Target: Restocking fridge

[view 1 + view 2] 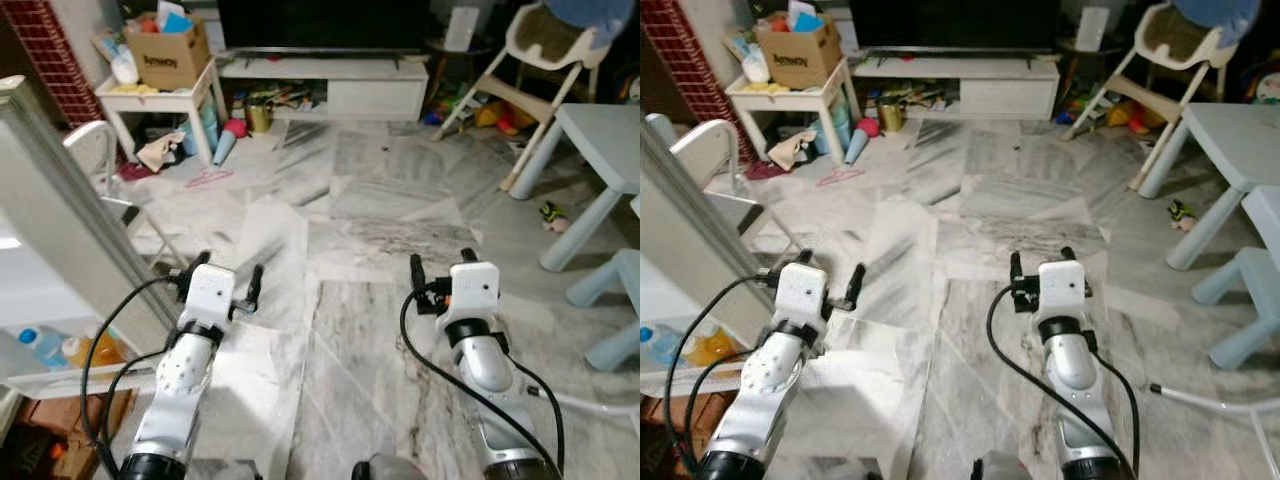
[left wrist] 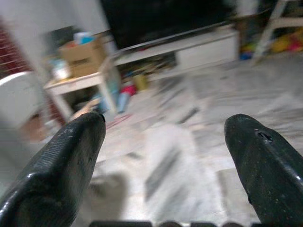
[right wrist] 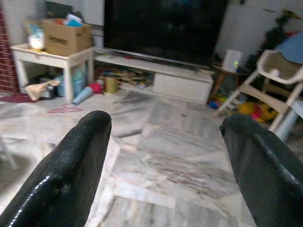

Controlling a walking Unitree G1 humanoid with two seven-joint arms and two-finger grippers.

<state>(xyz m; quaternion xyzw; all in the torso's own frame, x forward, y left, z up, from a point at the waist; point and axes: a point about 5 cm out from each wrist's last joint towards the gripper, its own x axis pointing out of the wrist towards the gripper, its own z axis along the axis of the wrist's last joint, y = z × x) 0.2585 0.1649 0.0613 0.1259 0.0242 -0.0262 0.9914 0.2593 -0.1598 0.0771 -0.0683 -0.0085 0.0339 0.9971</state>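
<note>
Both arms out over the marble floor (image 1: 380, 200): left gripper (image 1: 222, 272) spread and empty, right gripper (image 1: 441, 263) spread too; the fridge door (image 1: 60, 215) stands just left of the left gripper, bottles (image 1: 45, 345) shelved below.

Left tool (image 2: 163, 161), fingers spread, empty; blurred, seemingly a cardboard box (image 2: 83, 56) beyond.

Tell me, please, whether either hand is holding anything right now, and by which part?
Nothing is held. The left hand and the right hand are both open, with only marble floor between their fingers.
</note>
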